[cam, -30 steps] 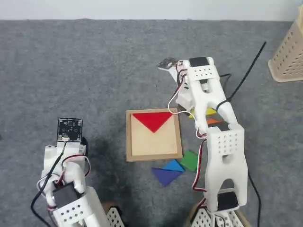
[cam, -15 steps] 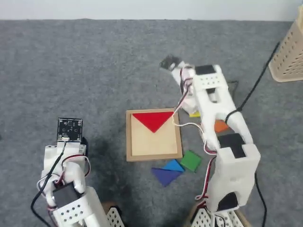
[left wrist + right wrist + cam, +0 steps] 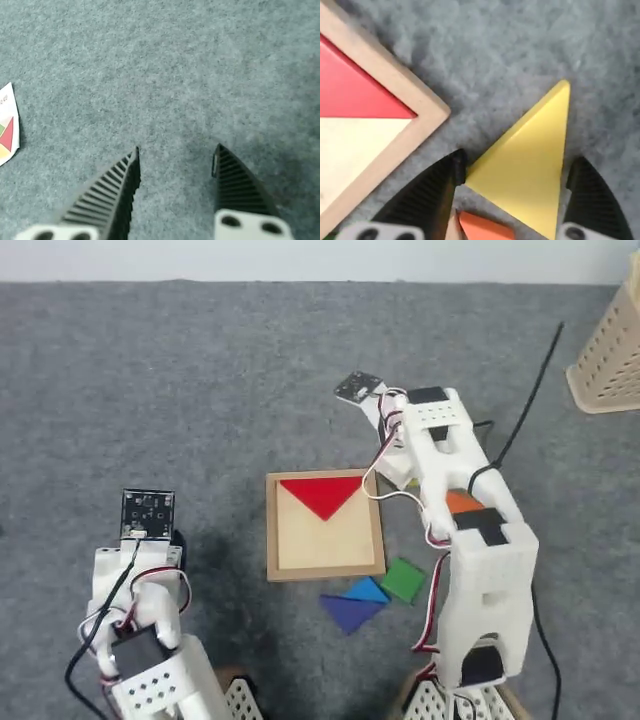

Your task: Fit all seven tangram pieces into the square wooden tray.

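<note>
I'm straddling the yellow triangle (image 3: 530,165) with the right jaws wide open, just off the tray (image 3: 395,85) corner, lining up a grab. Left jaws are hanging open over bare grey carpet.

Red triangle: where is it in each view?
High view: red triangle against the tray's far rim, tip pointing toward the arm bases.
Right wrist view: red triangle tucked inside the tray's corner.
Left wrist view: not in it.
Shared landmark: that wooden tray corner.
</note>
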